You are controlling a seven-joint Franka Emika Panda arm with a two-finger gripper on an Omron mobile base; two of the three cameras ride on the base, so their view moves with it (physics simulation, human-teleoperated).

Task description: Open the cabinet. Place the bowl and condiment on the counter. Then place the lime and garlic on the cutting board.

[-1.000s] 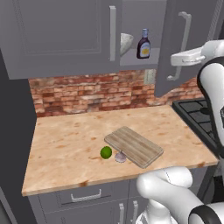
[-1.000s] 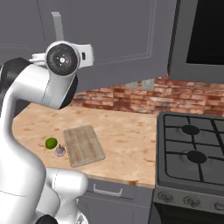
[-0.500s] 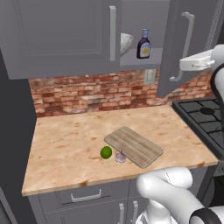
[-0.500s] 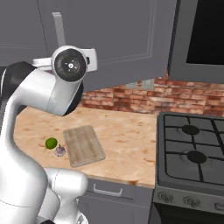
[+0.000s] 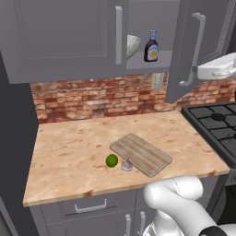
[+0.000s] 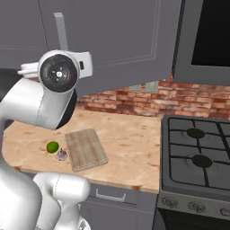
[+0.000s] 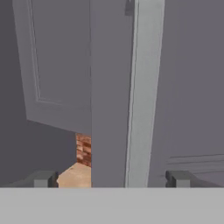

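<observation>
Across the top of the left base view runs the cabinet [image 5: 64,37], its left door closed with a vertical silver handle at its right edge, its right door [image 5: 191,48] swung outward at upper right. Between the two doors the interior shelf is exposed: the bowl [image 5: 132,45] sits at upper centre, partly hidden behind the closed left door, and the condiment [image 5: 151,46] stands upright just beside it, to its right. Below, the table [image 5: 73,156] spans the middle of the frame against a red brick backsplash. The cutting board [image 5: 141,154] lies flat on the table right of centre, turned at an angle. The lime [image 5: 111,160] rests on the table just off the board's left corner, and the garlic [image 5: 127,165] lies just beside the lime at the board's near edge; whether either touches the board cannot be told. A black gas stove [image 5: 214,131] occupies the right side of the frame. In the right base view the board [image 6: 85,149], lime [image 6: 52,147] and garlic [image 6: 61,155] appear at lower left, with the stove [image 6: 197,157] at lower right. In the hand view the pincer [image 7: 111,178] is released, its two fingertips [image 7: 43,178] standing wide apart at the bottom of the frame, clear of the open door's edge [image 7: 144,92], which rises between them; nothing is grasped.
</observation>
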